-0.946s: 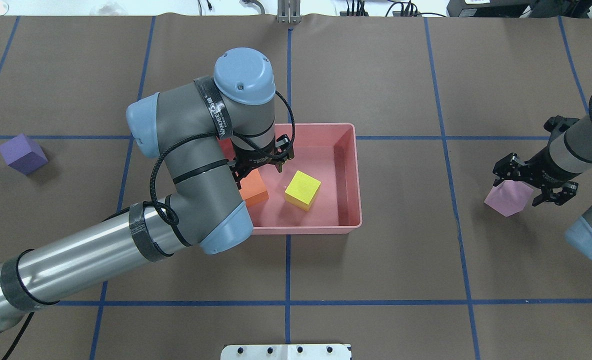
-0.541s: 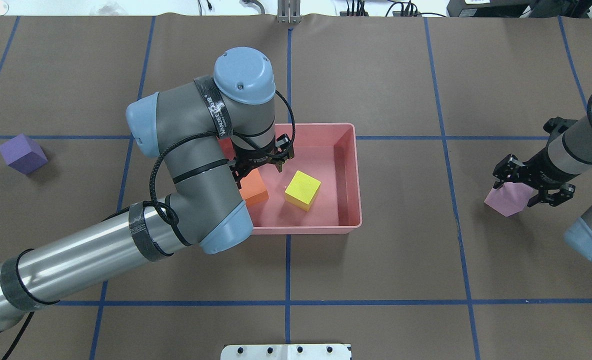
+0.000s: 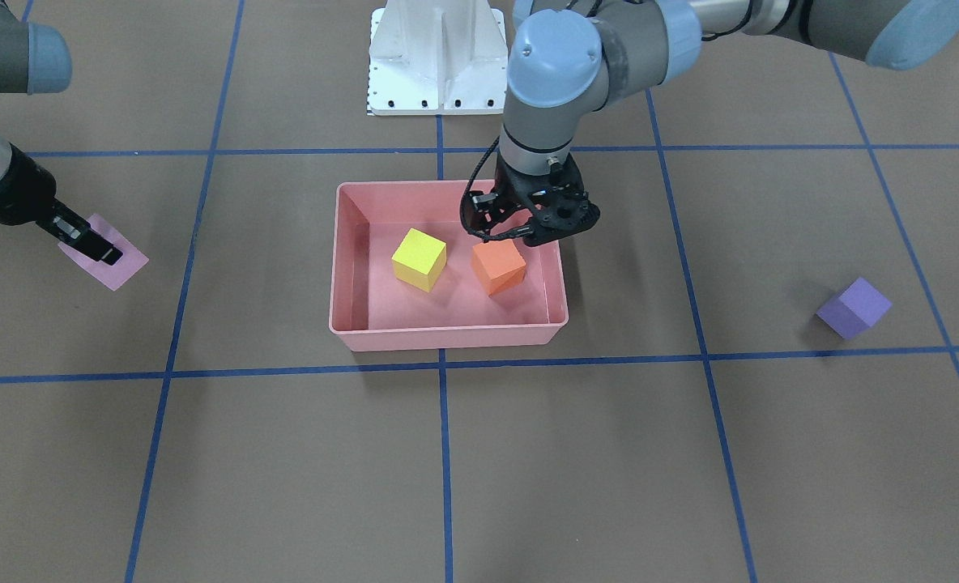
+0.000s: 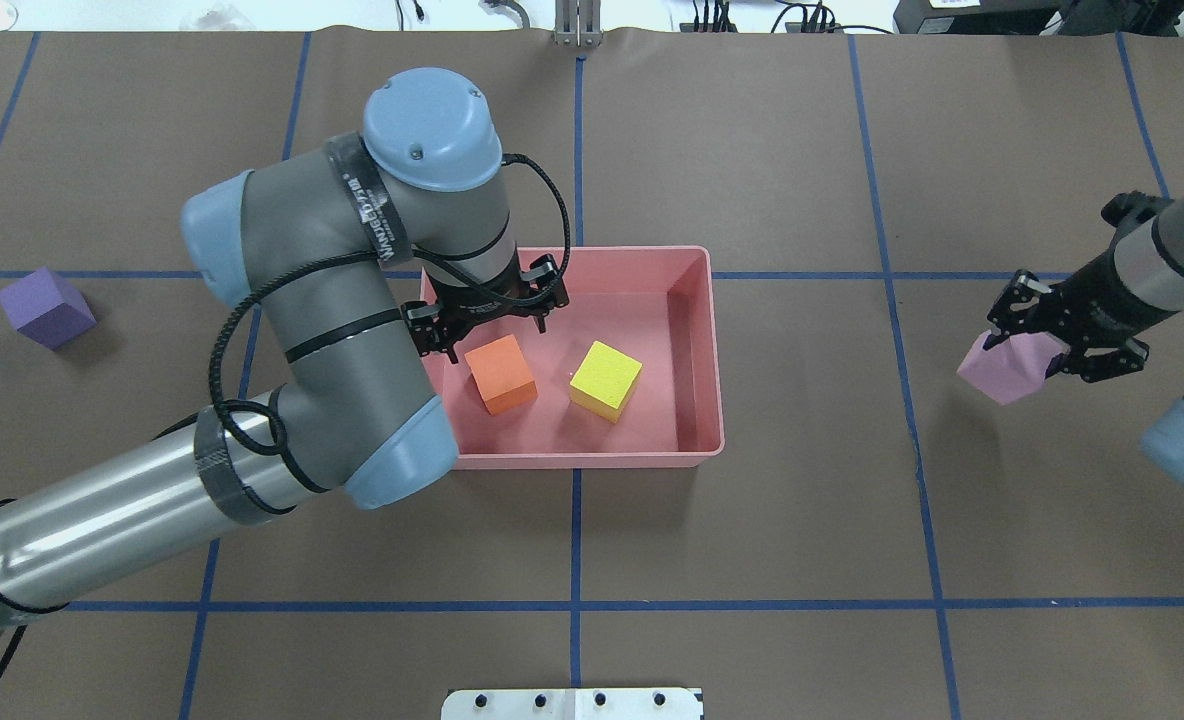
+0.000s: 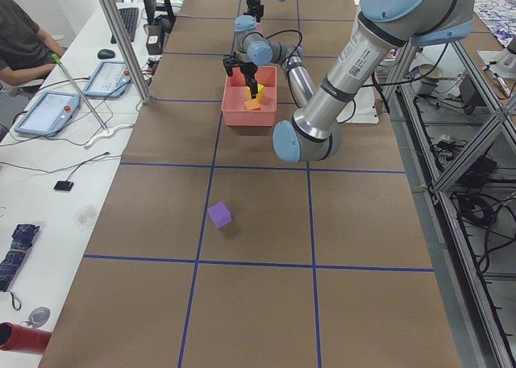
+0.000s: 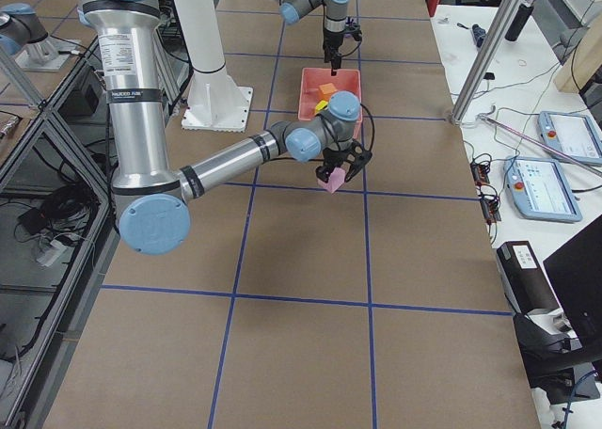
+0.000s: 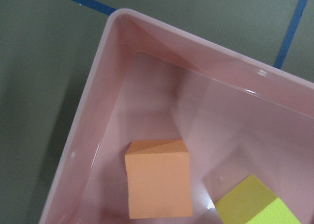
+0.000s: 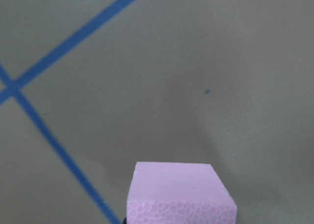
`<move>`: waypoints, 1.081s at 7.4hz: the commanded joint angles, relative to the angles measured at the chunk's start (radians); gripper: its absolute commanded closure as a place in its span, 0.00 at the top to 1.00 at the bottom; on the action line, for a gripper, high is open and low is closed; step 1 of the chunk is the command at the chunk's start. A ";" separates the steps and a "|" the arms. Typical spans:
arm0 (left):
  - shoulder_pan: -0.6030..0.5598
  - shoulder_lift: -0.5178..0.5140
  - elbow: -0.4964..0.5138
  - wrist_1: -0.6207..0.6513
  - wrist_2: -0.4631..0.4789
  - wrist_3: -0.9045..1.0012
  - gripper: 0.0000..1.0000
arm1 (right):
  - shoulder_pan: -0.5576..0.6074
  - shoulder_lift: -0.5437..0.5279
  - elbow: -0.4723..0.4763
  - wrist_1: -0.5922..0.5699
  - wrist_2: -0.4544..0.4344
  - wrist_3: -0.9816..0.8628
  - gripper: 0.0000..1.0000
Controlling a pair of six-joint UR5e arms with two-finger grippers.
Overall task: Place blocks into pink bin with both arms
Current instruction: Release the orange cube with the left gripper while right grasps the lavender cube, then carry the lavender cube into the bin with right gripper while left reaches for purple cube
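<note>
The pink bin (image 4: pixel 714 350) sits mid-table and holds the orange block (image 4: pixel 500 373) and the yellow block (image 4: pixel 605 379). My left gripper (image 4: pixel 487 318) hangs open and empty just above the bin's left side, over the orange block. The left wrist view shows the orange block (image 7: pixel 159 184), a corner of the yellow block (image 7: pixel 250 207) and the bin wall (image 7: pixel 98 111). My right gripper (image 4: pixel 1037 345) is shut on the light pink block (image 4: pixel 1007 368), slightly above the table at far right. The purple block (image 4: pixel 45 307) lies alone at far left.
The white pedestal (image 4: pixel 572 703) stands at the table's near edge in front of the bin. Blue tape lines grid the brown table. In the front-facing view the bin (image 3: pixel 447 336) is central, the purple block (image 3: pixel 854 307) at right and the pink block (image 3: pixel 107 257) at left.
My left gripper has risen and drawn back from the orange block, which stays in the bin. My right gripper has closed on the light pink block and lifted it slightly.
</note>
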State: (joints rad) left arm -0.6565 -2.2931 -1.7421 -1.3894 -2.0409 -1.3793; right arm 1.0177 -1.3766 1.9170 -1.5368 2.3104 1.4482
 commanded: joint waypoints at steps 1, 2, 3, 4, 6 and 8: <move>-0.087 0.147 -0.109 -0.007 -0.048 0.156 1.00 | -0.051 0.329 0.010 -0.291 -0.044 0.004 0.00; -0.150 0.191 -0.115 -0.007 -0.129 0.249 1.00 | -0.121 0.385 0.010 -0.287 -0.066 0.120 0.00; -0.193 0.239 -0.138 -0.007 -0.146 0.313 1.00 | -0.216 0.471 -0.002 -0.281 -0.131 0.205 0.00; -0.245 0.280 -0.148 -0.007 -0.178 0.391 1.00 | -0.316 0.543 -0.041 -0.276 -0.216 0.271 0.00; -0.355 0.349 -0.146 0.000 -0.239 0.537 1.00 | -0.442 0.596 -0.184 -0.049 -0.297 0.427 0.00; -0.437 0.360 -0.102 0.009 -0.234 0.633 1.00 | -0.533 0.608 -0.211 -0.011 -0.385 0.451 0.00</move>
State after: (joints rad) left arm -1.0406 -1.9438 -1.8731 -1.3848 -2.2741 -0.8084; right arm 0.5433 -0.7823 1.7311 -1.5826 1.9869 1.8752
